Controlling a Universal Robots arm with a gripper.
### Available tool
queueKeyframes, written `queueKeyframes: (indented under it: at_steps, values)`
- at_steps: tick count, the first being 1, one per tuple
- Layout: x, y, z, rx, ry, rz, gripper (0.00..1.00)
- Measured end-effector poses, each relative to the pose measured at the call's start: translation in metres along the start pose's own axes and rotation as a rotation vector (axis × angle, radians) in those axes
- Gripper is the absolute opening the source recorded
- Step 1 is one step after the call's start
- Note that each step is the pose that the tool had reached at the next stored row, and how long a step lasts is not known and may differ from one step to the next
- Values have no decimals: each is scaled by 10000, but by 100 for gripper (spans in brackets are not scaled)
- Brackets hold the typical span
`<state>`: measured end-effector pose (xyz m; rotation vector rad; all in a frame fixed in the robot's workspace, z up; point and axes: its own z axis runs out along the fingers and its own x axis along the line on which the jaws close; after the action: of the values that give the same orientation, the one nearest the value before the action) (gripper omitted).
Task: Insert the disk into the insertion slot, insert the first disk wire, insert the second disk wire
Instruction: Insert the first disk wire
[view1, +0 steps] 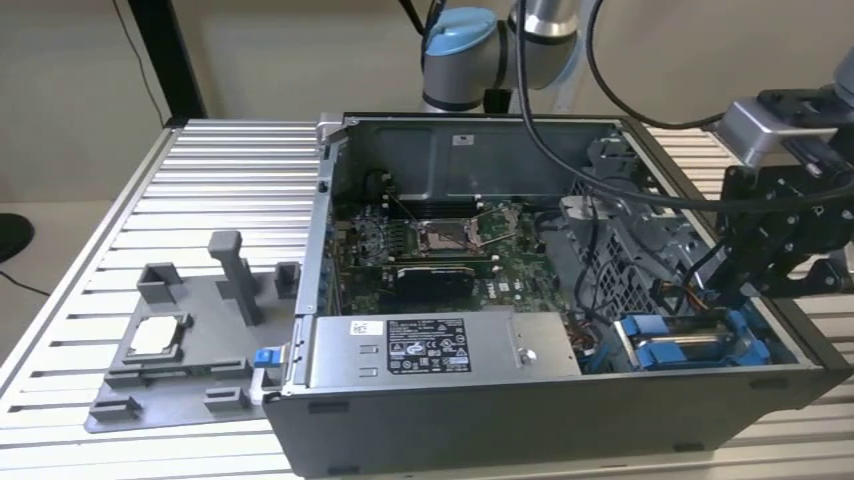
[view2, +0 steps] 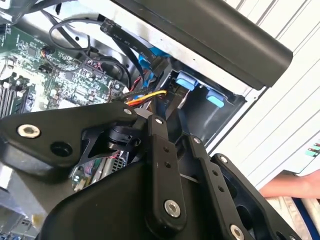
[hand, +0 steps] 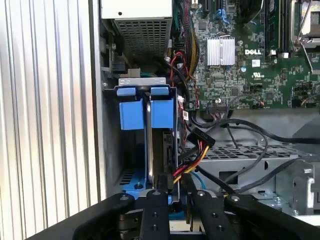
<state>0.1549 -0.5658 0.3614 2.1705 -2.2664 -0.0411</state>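
The disk (hand: 148, 145) stands on edge in the insertion slot of the drive bay, its blue frame (hand: 134, 114) flush with the bay's front. In the exterior view the disk (view1: 667, 350) sits at the open case's near right corner. My gripper (hand: 175, 192) hovers right over the disk's rear end, its fingers (hand: 153, 215) closed around a black connector on a red, yellow and black disk wire (hand: 187, 167). In the exterior view the gripper (view1: 731, 298) reaches down into that corner. A second black connector (hand: 200, 135) hangs free on the same bundle.
The open case (view1: 534, 420) holds a motherboard (view1: 441, 240) and a power supply (view1: 441, 345). Loose black cables (hand: 250, 150) cross the metal cage beside the bay. A grey fixture plate (view1: 174, 340) lies on the ribbed table. A person's hand (view2: 287, 185) is near the case.
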Motion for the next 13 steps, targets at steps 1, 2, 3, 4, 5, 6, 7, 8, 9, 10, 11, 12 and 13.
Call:
queueKeyframes:
  at_steps: [1, 2, 3, 4, 5, 6, 7, 8, 9, 10, 11, 12, 13]
  values:
    - [0, 1, -3, 3, -8, 31, 100]
    - [0, -3, -5, 5, -18, 54, 100]
    - [0, -13, -6, 5, -37, 65, 100]
    - [-2, -34, -7, 3, -65, 67, 100]
    - [-3, -64, -7, 1, -104, 66, 100]
    - [-4, -95, -8, 0, -143, 65, 100]
    - [-5, -117, -8, -3, -213, 63, 100]
    - [-6, -136, -8, -10, -347, 60, 100]
    - [-7, -147, -9, -18, -521, 56, 100]
    - [-7, -154, -9, -27, -708, 52, 100]
    - [-7, -157, -8, -35, -888, 53, 100]
    - [-7, -158, -8, -43, -1063, 60, 100]
    - [-7, -159, -5, -45, -1148, 80, 100]
